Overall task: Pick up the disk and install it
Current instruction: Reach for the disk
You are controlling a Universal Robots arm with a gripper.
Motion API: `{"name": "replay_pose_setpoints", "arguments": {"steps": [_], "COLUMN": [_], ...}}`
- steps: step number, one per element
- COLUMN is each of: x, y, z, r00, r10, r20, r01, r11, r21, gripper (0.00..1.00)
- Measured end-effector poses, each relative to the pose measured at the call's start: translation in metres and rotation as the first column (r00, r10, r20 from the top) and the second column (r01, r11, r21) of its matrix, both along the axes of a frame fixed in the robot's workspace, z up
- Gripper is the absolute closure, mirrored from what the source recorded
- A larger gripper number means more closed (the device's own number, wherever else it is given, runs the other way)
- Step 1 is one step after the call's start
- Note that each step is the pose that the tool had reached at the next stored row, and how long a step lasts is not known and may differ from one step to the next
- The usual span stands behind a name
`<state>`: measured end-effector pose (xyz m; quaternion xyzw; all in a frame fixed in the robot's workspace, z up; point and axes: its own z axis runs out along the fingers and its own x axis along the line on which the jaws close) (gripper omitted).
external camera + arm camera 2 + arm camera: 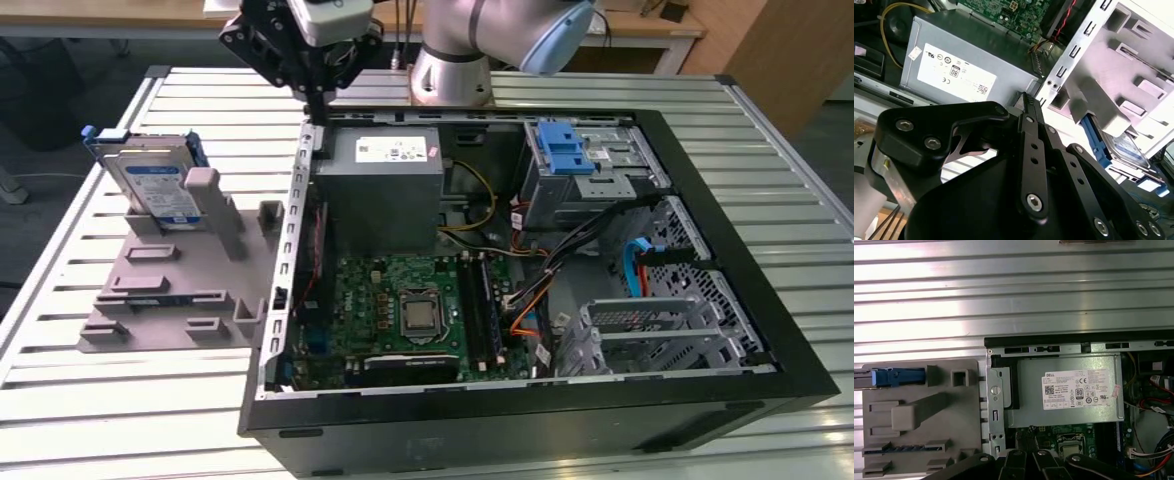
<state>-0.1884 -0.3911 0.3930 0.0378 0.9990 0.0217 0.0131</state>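
Note:
The disk (pixel 155 187), a silver hard drive with a white-and-blue label and blue side rails, stands upright on a grey fixture (pixel 160 290) at the exterior view's left. In the first wrist view the disk (pixel 897 376) appears edge-on, as a blue rail. In the second wrist view the disk (pixel 1128 146) is partly hidden behind the fixture. My gripper (pixel 318 106) hangs above the back left corner of the open computer case (pixel 534 420), well apart from the disk. Its fingers (pixel 1029 130) are pressed together, shut on nothing.
Inside the case, a grey power-supply box (pixel 380 185) with a white sticker lies just below my gripper. A drive cage with a blue latch (pixel 574 150) sits at the back right, above the motherboard (pixel 400 315) and loose cables. The slatted metal table (pixel 107 400) carries everything.

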Motion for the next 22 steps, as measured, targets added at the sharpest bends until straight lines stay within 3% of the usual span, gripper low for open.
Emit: {"name": "replay_pose_setpoints", "arguments": {"steps": [10, 18, 20, 22], "x": [-0.0109, -0.0207, -0.0218, -0.0225], "y": [0.002, 0.0079, 0.0098, 0.0122], "z": [-0.0002, -0.0002, -0.0003, -0.0005], "r00": [1.0, 1.0, 1.0, 1.0], "r10": [0.0, 0.0, 0.0, 0.0], "r20": [0.0, -0.0001, -0.0001, 0.0001], "r01": [0.0, 0.0, 0.0, 0.0], "r11": [1.0, 1.0, 1.0, 0.9997], "r21": [0.0001, -0.0004, -0.0076, -0.0245], "gripper": [0.89, 0.89, 0.89, 0.89]}}
